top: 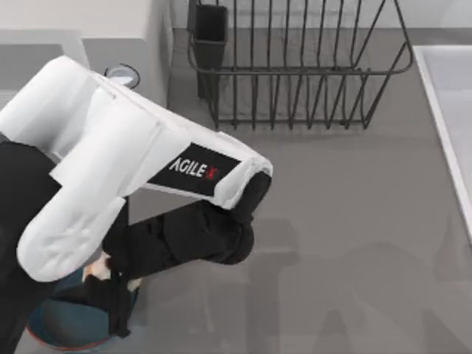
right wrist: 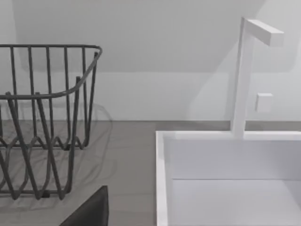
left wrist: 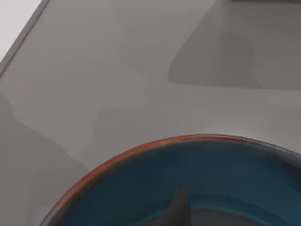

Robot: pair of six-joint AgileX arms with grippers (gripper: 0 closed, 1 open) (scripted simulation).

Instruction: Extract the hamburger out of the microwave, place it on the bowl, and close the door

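The left arm (top: 110, 169) hung its gripper (top: 110, 284), seemingly clamped on the hamburger (top: 99, 271), directly over the bowl (top: 63, 328) below.

Open grey table (top: 346, 243) runs from the black wire dish rack (top: 295, 66) toward the near edge; a gripper could pass freely there. The rack blocks the far middle, with a dark cup-like holder (top: 211, 33) at its left end. To the right of the rack, a white sink (top: 450, 103) borders the open stretch; in the right wrist view its faucet (right wrist: 242, 75) stands upright at the back wall. To the left of the rack, the microwave (top: 88, 37) walls off the far corner. The left arm (top: 125, 169) spans the space between microwave and bowl (top: 51, 328), covering the approach there.
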